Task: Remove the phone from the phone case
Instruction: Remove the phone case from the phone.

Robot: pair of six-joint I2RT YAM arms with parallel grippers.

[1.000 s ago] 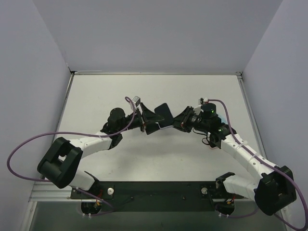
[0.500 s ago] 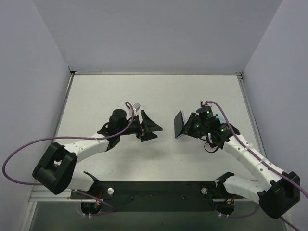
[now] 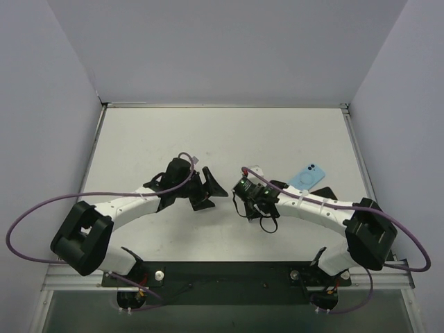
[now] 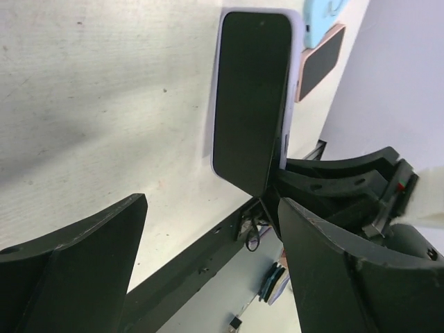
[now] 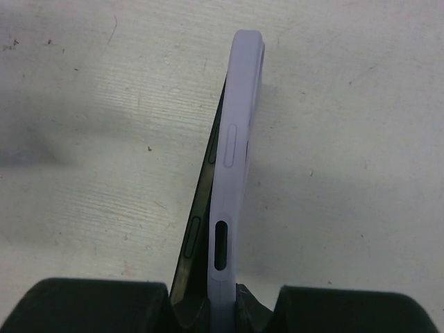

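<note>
We are looking at the right tool (image 5: 222, 300) pinching the lilac phone case (image 5: 234, 139) by one end, its fingers closed tight on it, holding it on edge over the white bench (image 3: 139, 146). The phone (image 5: 198, 215) is sitting only partly in that case. In the right wrist view its dark edge is splaying away from the lilac side wall at the tool end, while its far end is meeting the case. Only the case is lying between the two fingers. The left tool (image 4: 211, 205) is hanging just beside them with its fingers spread wide and nothing between them. In the left wrist view the phone's dark screen is facing it, framed by the lilac rim. The two tools are standing near each other at mid-bench, not touching. Off to the right we are seeing a blue case (image 3: 307, 176) lying flat, and just beside it a dark slab with a pink rim (image 4: 320, 62).
</note>
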